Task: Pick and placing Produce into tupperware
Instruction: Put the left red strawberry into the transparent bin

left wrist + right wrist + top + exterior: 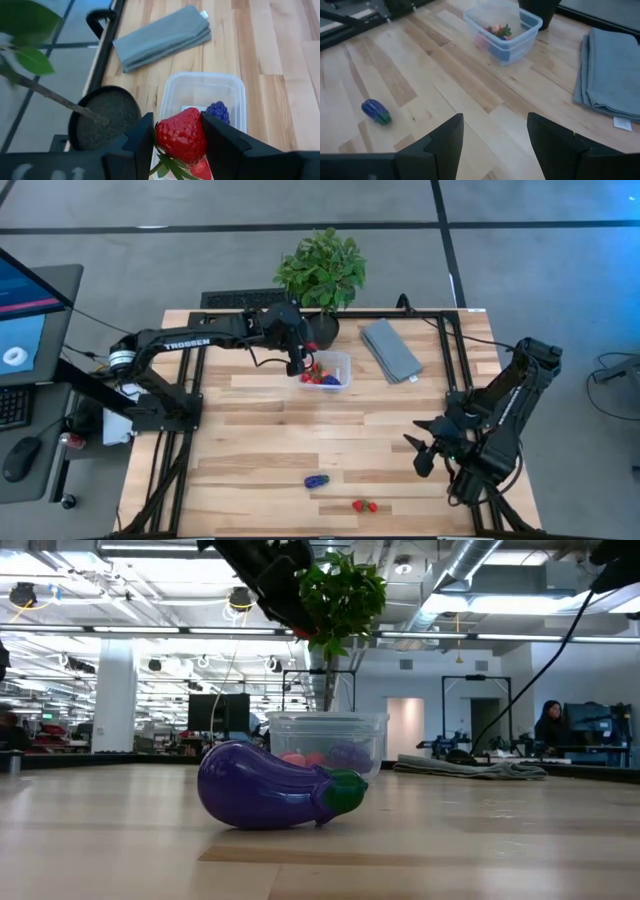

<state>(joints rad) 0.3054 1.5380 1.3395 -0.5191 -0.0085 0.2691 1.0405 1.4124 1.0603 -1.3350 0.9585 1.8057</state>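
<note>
red and glossy, a strawberry point(181, 136) with a green top sat pinched in the left gripper point(179, 137) jaws, above the clear tupperware point(235, 90) beside the black plant pot point(102, 120). a purple grape bunch point(218, 111) lay inside. the right gripper point(495, 135) hovered over the worktop point(260, 440), jaws spread. a purple eggplant point(317, 480) lay well apart.

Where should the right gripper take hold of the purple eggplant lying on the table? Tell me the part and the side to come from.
Grip the eggplant across its purple body's thick middle, coming straight down from above. It lies on its side on the open table, nothing crowding it, and the green-capped end is narrower and probably more slippery. The right gripper waits open nearby, likely the closer arm.
</note>
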